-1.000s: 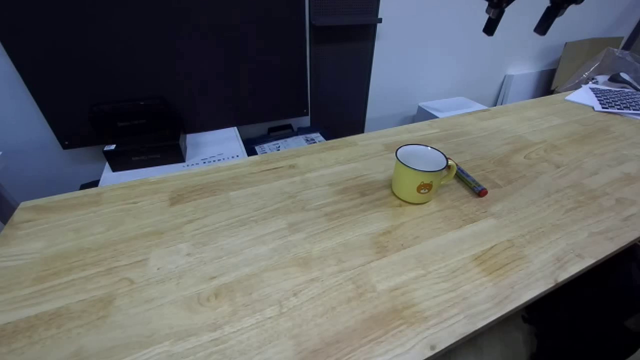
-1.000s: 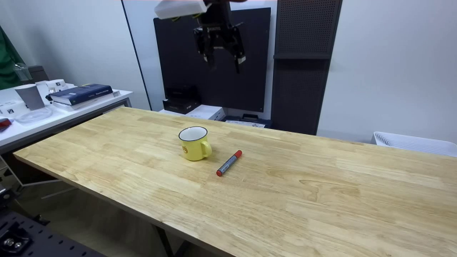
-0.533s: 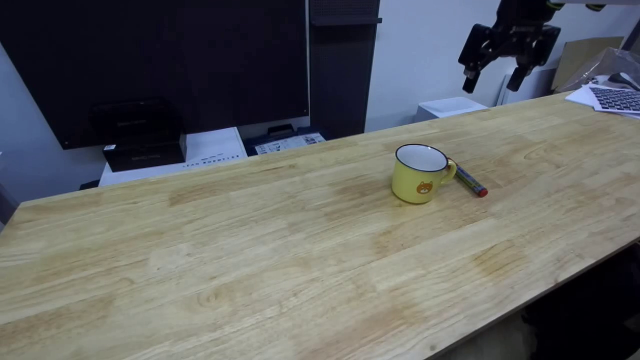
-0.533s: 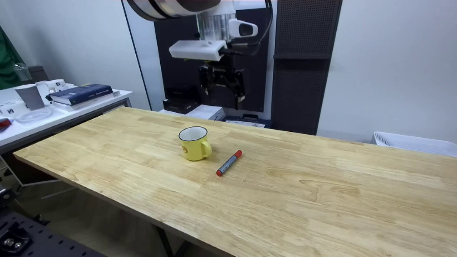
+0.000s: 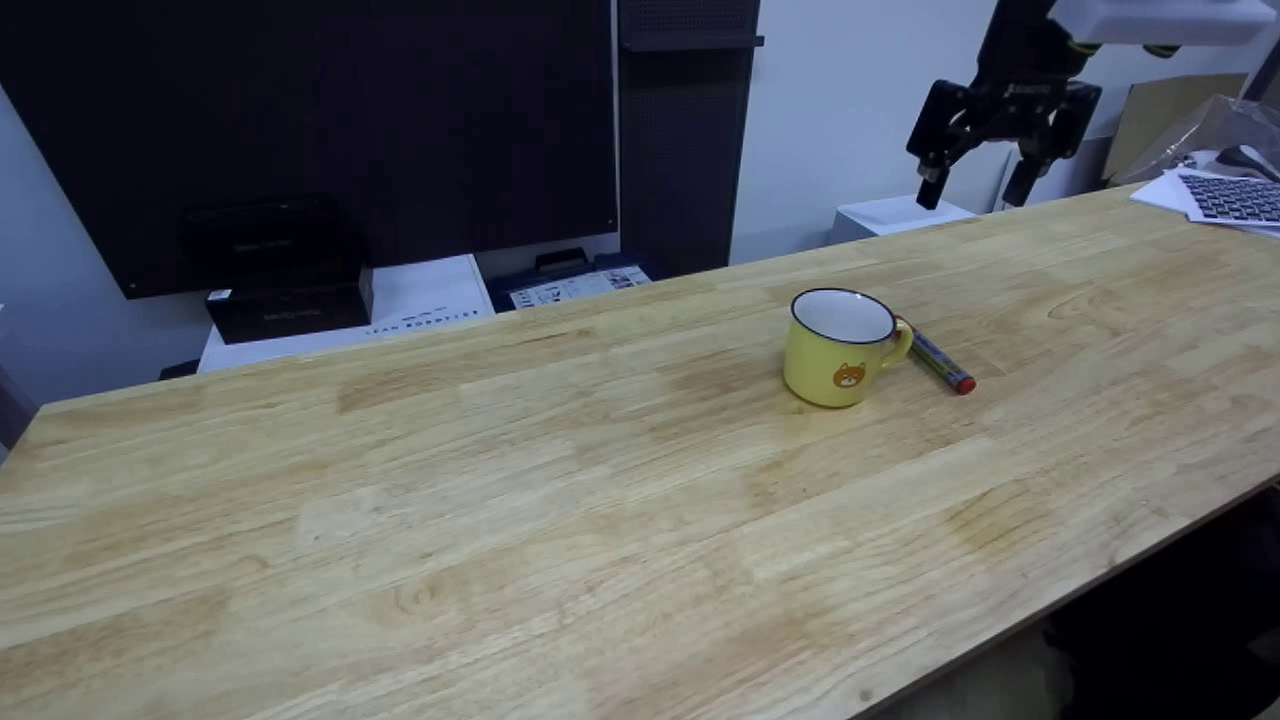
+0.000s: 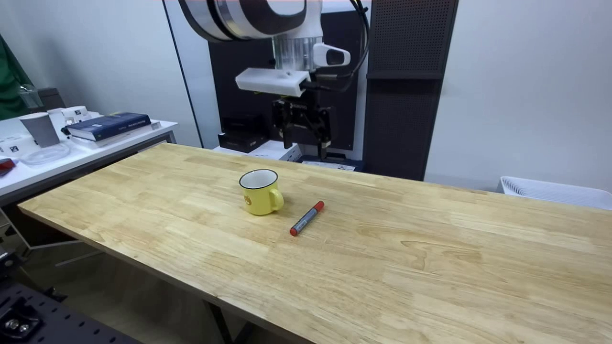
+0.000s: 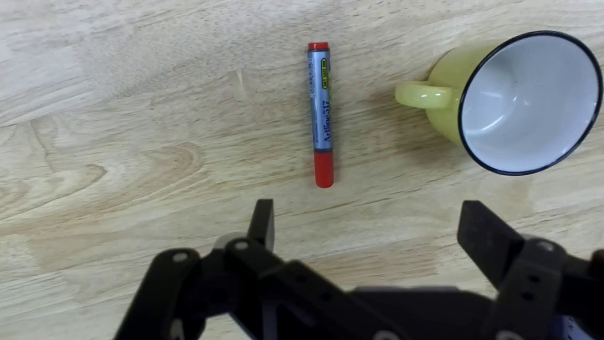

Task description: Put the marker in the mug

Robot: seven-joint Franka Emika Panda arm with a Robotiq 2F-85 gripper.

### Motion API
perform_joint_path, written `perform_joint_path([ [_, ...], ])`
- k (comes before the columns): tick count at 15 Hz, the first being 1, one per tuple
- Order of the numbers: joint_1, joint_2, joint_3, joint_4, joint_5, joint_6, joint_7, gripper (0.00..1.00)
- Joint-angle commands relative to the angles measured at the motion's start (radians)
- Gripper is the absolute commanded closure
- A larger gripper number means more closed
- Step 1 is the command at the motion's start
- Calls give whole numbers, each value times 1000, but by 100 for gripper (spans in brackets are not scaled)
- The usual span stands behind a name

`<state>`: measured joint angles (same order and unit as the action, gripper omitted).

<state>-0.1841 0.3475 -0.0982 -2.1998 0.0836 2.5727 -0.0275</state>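
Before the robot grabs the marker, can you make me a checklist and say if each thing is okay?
1. Is the gripper open and holding nothing? Ok.
2. Is the marker lying on the table, apart from the mug? Ok, bare table shows between them.
3. Is the mug upright? Ok, and I see nothing inside.
4. Is the gripper down at the marker? Not ok, it hangs above the table.
5. Is the marker in the gripper's gap? Not ok, it's outside in the wrist view.
6. Will the gripper miss the mug coming down? Cannot tell.
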Motion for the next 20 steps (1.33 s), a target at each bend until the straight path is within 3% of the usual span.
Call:
perform_joint_path([
  [1,-39,103,16,91,67,-19,-55,0],
  [6,-59,220,21,177,83,-33,-69,0],
  [11,-3,314,3,242,41,-9,0,0],
  [20,-14,387,26,230,66,68,-19,0],
])
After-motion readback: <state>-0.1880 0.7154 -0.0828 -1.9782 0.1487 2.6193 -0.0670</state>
